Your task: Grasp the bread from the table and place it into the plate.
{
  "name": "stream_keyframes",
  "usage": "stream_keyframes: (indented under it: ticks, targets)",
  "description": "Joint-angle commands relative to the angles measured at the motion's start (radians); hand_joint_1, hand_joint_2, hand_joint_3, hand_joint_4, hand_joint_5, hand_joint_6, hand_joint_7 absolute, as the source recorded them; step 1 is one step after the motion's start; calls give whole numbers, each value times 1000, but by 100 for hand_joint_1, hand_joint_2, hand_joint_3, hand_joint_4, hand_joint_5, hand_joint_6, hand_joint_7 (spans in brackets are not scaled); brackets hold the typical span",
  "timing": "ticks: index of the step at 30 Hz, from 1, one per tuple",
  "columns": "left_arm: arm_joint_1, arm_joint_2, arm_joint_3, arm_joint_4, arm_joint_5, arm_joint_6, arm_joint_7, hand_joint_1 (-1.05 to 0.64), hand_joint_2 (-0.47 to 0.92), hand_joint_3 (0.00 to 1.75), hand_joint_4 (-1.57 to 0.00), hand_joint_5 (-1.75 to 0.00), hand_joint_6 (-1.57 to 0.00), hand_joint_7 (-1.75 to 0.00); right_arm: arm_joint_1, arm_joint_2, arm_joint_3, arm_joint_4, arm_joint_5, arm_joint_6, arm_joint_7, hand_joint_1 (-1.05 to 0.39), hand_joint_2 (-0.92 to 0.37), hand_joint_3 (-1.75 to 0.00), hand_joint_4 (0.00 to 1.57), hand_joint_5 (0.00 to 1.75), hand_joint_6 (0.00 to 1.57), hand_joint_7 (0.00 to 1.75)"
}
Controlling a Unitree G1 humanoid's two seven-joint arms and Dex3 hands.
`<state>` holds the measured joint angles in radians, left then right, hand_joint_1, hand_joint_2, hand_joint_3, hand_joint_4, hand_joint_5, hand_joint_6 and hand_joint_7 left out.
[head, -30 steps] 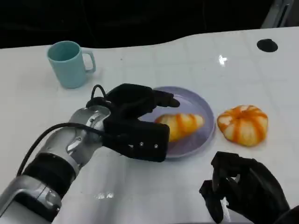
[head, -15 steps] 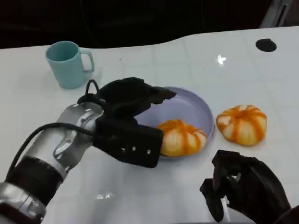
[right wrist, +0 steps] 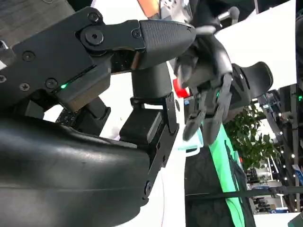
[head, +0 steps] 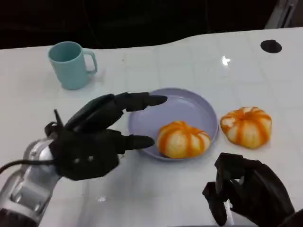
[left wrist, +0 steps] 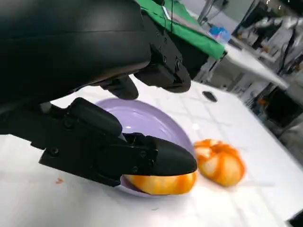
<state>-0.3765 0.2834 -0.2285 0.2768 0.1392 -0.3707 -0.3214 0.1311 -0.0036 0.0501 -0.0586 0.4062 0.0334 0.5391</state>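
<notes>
A round orange-and-white striped bread roll (head: 183, 139) lies inside the shallow lavender plate (head: 189, 105), on its near right part, close to the rim; the left wrist view shows it (left wrist: 161, 183) there too, partly behind a black finger. The left robot hand (head: 92, 139) hovers just left of the plate, empty, with its fingers spread and reaching toward the plate without touching the roll. A second striped bread roll (head: 246, 126) sits on the white table (head: 189, 56) just right of the plate. The right robot hand (head: 246, 191) rests at the near right with its fingers curled in on nothing. A light teal mug (head: 70, 64) stands at the far left.
</notes>
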Motion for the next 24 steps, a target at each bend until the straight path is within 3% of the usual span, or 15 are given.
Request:
stream_keyframes:
  ticks: [1, 3, 6, 9, 14, 24]
  targets:
    - [88, -21, 68, -51, -190, -22, -89, -61, 92, 27, -40, -149, -47, -100, 6, -12, -5, -13, 7, 0, 2, -95, -72, -52, 118, 168, 101, 154]
    - [130, -26, 86, -92, -243, 11, -110, -60, 92, 28, -41, -166, -44, -130, 8, -12, -4, -19, 7, 7, -4, -95, -71, -52, 118, 168, 101, 154]
    - [200, -45, 112, -170, -304, 72, -110, -63, 92, 30, -49, -174, -43, -155, 10, -12, -4, -23, 9, 11, -3, -95, -70, -53, 118, 167, 101, 153]
    - [272, -73, 128, -243, -353, 127, -99, -67, 92, 34, -59, -175, -43, -168, 11, -11, -4, -23, 14, 9, 2, -95, -70, -54, 118, 167, 101, 153]
    - [383, -132, 144, -333, -436, 221, -89, -62, 92, 42, -69, -175, -49, -174, 8, -13, -5, -18, 12, 4, 5, -95, -70, -55, 118, 168, 101, 153]
    - [508, -154, 151, -445, -598, 483, -129, -58, 92, 46, -84, -175, -61, -175, -6, -14, -7, -9, 7, 9, 1, -97, -70, -54, 120, 165, 104, 150]
